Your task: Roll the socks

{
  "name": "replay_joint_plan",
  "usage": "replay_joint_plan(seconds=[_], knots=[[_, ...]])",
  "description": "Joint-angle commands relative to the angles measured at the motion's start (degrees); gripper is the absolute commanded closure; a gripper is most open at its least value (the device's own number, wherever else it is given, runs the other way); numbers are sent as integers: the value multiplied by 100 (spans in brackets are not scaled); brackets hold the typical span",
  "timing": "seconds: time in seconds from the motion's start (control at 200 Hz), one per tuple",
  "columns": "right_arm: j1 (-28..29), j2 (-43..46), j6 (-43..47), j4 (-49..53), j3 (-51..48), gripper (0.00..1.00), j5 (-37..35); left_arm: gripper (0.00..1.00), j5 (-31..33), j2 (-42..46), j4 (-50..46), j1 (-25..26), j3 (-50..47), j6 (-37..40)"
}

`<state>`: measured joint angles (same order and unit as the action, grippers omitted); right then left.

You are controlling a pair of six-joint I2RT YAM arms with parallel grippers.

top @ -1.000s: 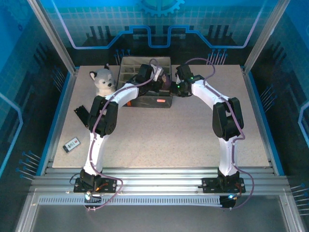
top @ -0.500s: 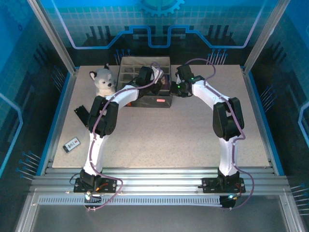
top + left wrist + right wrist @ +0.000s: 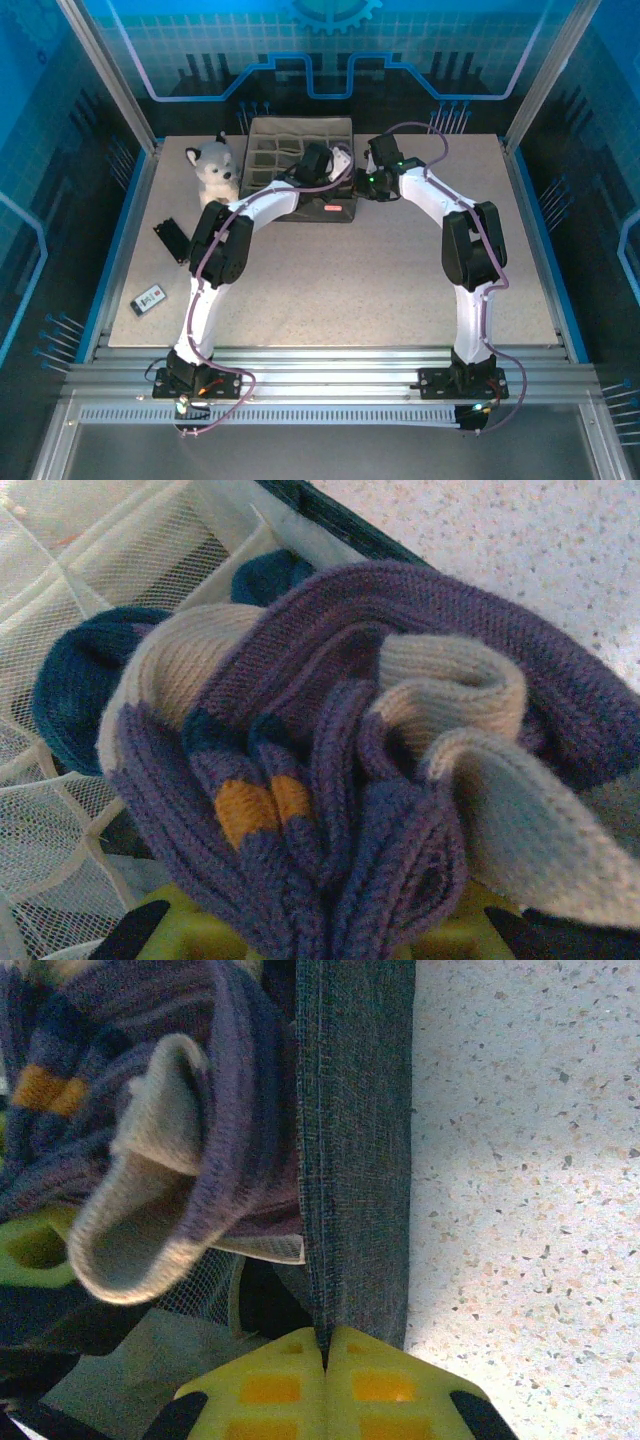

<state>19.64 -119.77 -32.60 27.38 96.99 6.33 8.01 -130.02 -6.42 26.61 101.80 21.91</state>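
Note:
The socks (image 3: 350, 760) are a rolled purple bundle with tan and orange patches, and my left gripper (image 3: 325, 935) is shut on them. From above, the left gripper (image 3: 336, 163) hangs over the right end of the grey fabric organizer (image 3: 272, 131). In the right wrist view the socks (image 3: 130, 1110) hang just inside the organizer's denim-grey wall (image 3: 355, 1140). My right gripper (image 3: 325, 1345) is shut on that wall's edge, with the yellow jaws pressed together. Seen from above, the right gripper (image 3: 358, 183) sits at the box's right front corner.
Mesh compartments (image 3: 60, 840) lie under the socks' teal toes (image 3: 80, 680). A plush husky (image 3: 213, 168) sits left of the box. A black block (image 3: 170, 238) and a small remote (image 3: 148, 299) lie on the table's left side. Speckled tabletop (image 3: 520, 1180) lies right of the box.
My left gripper has turned with the socks and sunk a little, near the box's right end and the right gripper. The right arm has held still.

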Motion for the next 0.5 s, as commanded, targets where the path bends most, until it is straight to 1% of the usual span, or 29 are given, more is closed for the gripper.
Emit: replay_joint_plan(seconds=[0.0, 0.025, 0.085, 0.185, 0.255, 0.335, 0.495], knots=[[-102, 23, -54, 154, -198, 97, 70, 100, 88, -316, -905, 58, 268, 252], [-94, 23, -54, 154, -198, 97, 70, 99, 43, -358, -1009, 67, 336, 252], [-102, 23, -45, 149, -189, 97, 79, 93, -73, -455, -1303, 72, 526, 244], [-96, 18, -10, 178, -180, 97, 73, 79, -133, -471, -1647, 70, 741, 202], [-97, 15, 8, 198, -169, 97, 44, 68, -364, -358, -1793, 53, 756, 141], [-99, -11, 9, 213, -157, 97, 37, 59, -557, -200, -1910, 53, 745, 57], [-98, -56, 21, 248, -119, 98, 46, 51, -882, 103, -2088, -2, 796, -144]])
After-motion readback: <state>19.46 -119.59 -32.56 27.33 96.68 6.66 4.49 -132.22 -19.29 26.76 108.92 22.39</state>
